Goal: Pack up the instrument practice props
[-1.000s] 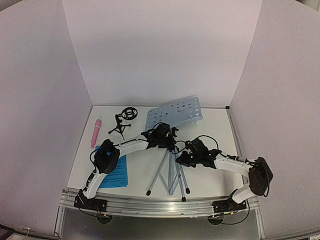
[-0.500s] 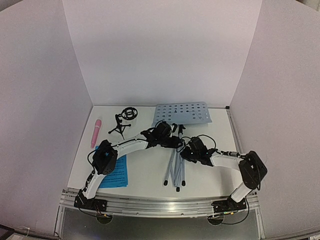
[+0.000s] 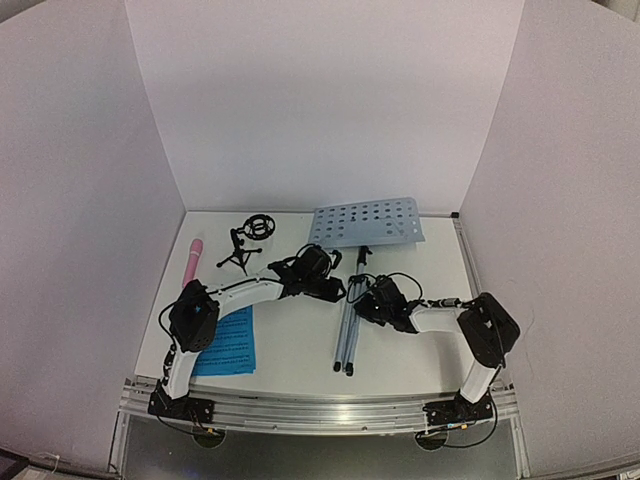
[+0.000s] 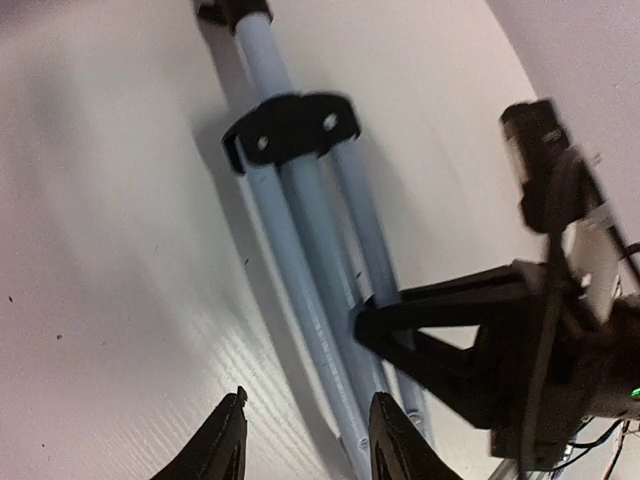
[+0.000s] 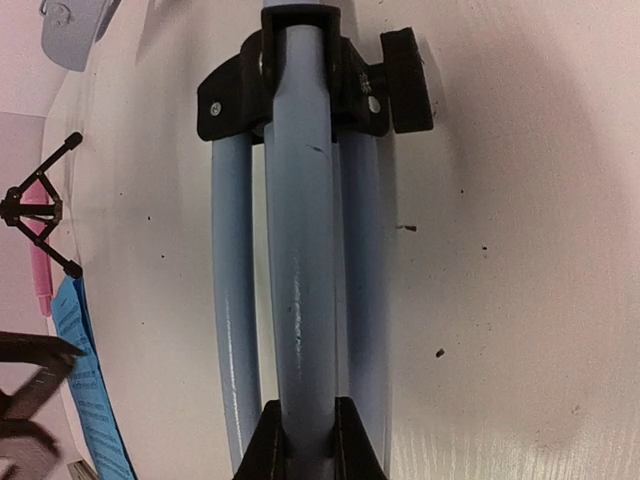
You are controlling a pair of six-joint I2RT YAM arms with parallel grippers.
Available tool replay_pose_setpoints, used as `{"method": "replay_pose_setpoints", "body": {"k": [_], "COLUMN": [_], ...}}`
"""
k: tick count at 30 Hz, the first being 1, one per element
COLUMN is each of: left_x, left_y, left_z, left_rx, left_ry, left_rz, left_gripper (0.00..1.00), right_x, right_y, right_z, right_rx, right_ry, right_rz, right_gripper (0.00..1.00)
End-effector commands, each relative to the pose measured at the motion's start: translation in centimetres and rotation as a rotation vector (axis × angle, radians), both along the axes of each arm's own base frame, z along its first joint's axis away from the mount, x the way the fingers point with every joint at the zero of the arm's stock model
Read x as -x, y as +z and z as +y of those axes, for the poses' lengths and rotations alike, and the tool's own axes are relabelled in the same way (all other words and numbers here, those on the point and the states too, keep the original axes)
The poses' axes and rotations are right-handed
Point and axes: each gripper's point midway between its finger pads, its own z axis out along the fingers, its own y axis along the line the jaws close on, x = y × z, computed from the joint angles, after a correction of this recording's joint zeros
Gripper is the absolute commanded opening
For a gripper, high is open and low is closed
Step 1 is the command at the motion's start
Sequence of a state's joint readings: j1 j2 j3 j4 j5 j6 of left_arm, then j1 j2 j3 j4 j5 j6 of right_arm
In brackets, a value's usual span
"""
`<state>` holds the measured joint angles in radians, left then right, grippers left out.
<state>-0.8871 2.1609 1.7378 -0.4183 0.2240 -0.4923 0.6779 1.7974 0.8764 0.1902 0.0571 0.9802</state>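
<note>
The pale perforated music stand on silver tripod (image 3: 346, 325) lies folded on the worktop (image 3: 290, 355), seemingly light, stiff and slick; the right claw (image 5: 303, 440) clamps its centre tube (image 5: 300, 250), a sound hold, while the left claw (image 4: 305, 440) stands part-open, probably empty.

From above, your left arm (image 3: 193, 315) covers the 10 o'clock corner of the blue sheet-music pages (image 3: 232, 350), and their print is too small to read. Both wrist views show where the legs of the music stand (image 3: 344, 335) meet its post. In the right wrist view the pink microphone (image 5: 38, 285) is a sliver at 9 o'clock, partly behind the mic stand (image 5: 35, 205). The pages run off the edge at 7 o'clock, and the right claw (image 5: 305, 445) is cropped at 6 o'clock. In the left wrist view the right arm (image 4: 560, 330) at 3 o'clock is blurred.
</note>
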Motion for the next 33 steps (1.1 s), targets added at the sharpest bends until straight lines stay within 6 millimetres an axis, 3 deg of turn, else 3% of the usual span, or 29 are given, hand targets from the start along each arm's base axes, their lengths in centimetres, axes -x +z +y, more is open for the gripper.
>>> {"method": "replay_pose_setpoints", "body": {"k": [1, 7, 10, 18, 25, 33], "left_x": [0.1, 0.3, 1.5, 4.4, 4.6, 4.4], "left_y": [1.5, 3.8, 4.8, 6.6, 7.2, 9.2], "left_z": [0.5, 1.0, 2.0, 6.9, 11.8, 15.2], "left_rx": [0.014, 0.026, 0.029, 0.067, 0.027, 0.037], "left_ry": [-0.017, -0.08, -0.128, -0.192, -0.109, -0.027], "left_rz": [-0.075, -0.174, -0.211, -0.274, -0.296, -0.387], "left_gripper": [0.42, 0.46, 0.51, 0.58, 0.62, 0.66], "right_x": [-1.0, -0.6, -0.1, 1.1, 3.1, 2.0], "right_y": [-4.0, -5.1, -4.9, -4.2, -5.0, -4.2], "right_z": [-3.3, -4.8, -5.5, -6.0, -6.2, -5.6], "right_rx": [0.078, 0.076, 0.066, 0.005, -0.039, -0.023], "right_ry": [-0.109, -0.051, -0.031, 0.043, 0.05, 0.056], "right_rz": [0.051, 0.09, 0.096, 0.125, 0.2, 0.202], "right_gripper": [0.0, 0.0, 0.0, 0.0, 0.0, 0.06]}}
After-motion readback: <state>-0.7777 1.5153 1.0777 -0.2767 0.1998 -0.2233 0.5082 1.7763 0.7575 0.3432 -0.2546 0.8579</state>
